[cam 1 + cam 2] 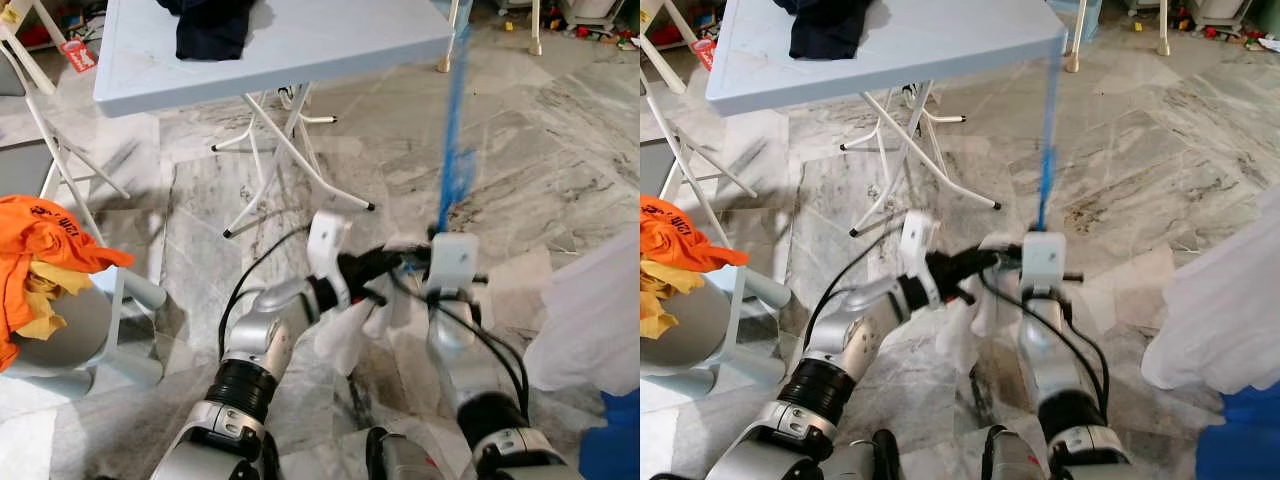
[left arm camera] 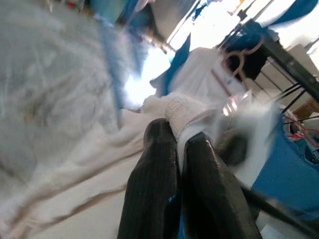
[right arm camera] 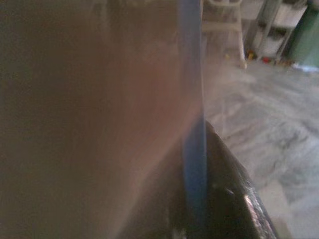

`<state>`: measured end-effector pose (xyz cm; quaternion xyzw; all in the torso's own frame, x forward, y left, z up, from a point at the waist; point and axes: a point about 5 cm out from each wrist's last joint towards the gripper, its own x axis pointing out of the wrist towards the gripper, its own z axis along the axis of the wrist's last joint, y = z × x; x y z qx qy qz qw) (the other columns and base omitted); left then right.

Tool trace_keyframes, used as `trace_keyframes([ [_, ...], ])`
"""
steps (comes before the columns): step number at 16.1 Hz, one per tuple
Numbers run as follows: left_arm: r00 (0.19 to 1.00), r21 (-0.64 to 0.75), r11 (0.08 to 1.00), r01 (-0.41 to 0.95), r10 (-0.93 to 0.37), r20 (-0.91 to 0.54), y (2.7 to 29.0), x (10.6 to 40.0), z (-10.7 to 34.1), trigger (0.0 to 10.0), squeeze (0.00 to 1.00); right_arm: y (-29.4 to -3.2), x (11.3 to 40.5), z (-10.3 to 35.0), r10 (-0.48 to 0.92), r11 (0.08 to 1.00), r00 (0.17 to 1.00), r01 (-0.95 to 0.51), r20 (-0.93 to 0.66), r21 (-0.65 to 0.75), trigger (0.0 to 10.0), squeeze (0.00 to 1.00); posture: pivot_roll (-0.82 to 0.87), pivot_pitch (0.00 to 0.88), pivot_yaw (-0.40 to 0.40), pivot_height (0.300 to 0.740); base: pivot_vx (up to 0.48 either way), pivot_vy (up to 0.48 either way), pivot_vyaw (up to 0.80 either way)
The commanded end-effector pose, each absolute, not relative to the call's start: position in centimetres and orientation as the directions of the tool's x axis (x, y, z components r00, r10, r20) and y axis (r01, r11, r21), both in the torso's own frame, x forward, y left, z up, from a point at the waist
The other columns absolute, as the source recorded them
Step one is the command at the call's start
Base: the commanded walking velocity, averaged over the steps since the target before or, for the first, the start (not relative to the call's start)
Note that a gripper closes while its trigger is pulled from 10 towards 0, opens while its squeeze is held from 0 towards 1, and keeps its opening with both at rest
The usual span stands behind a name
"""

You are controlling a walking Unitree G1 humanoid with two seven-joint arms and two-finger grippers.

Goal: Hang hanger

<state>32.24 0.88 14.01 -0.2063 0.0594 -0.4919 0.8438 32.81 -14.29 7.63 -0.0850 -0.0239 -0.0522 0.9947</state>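
Left eye view: a thin blue plastic hanger (image 1: 457, 150), blurred, is held upright by the right hand (image 1: 452, 262), its fingers closed round the lower end, so the top is kept free for hooking. A white fabric garment (image 1: 352, 335) is pinched between the closed fingers (image 2: 154, 174) of the left hand (image 1: 385, 268), just beside, likely to keep the cloth gathered off the marble floor (image 1: 560, 140). The pale blue folding tabletop (image 1: 300, 40) is passed by, well apart.

Blue hanger (image 1: 457, 150) — blurred, seemingly upright — above white garment (image 1: 345, 335), near the marble floor.
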Motion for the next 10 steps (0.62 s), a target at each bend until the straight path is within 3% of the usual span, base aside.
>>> trace_keyframes([
  [1,0.473,-0.386,0.379,0.841,-0.861,0.185,-1.0,32.0,15.9,0.0,0.0,-14.3,31.5,5.1,-0.087,0.975,0.995,0.075,-0.046,-0.207,10.0,0.0,-0.11,0.21,0.054,0.74,0.0,0.0,0.0],
  [2,0.486,-0.389,0.393,0.833,-0.856,0.175,-0.7,32.2,15.8,0.0,0.0,-14.6,31.4,5.0,-0.094,0.974,0.994,0.082,-0.046,-0.211,10.0,0.0,-0.11,0.21,0.054,0.74,0.0,0.0,0.0],
  [5,0.688,-0.263,0.671,0.693,-0.725,-0.038,4.2,33.2,11.6,0.0,0.0,-18.7,30.0,3.8,-0.236,0.936,0.97,0.209,-0.061,-0.284,10.0,0.0,-0.11,0.211,0.05,0.74,0.0,0.0,0.0],
  [7,0.734,-0.21,0.739,0.64,-0.669,-0.117,5.6,32.9,9.6,0.0,0.0,-19.9,29.4,3.3,-0.274,0.927,0.958,0.24,-0.083,-0.287,10.0,0.0,-0.12,0.21,0.048,0.74,0.0,0.0,0.0],
  [8,0.786,-0.179,0.813,0.554,-0.581,-0.211,7.3,32.3,7.0,0.0,0.0,-21.3,28.3,2.3,-0.305,0.928,0.943,0.262,-0.136,-0.263,10.0,0.0,-0.12,0.21,0.048,0.74,0.0,0.0,0.0],
  [10,0.811,-0.139,0.849,0.51,-0.528,-0.253,8.3,31.9,5.7,0.0,0.0,-21.9,27.4,1.4,-0.309,0.936,0.933,0.265,-0.182,-0.233,10.0,0.0,-0.12,0.208,0.044,0.74,0.0,0.0,0.0],
])
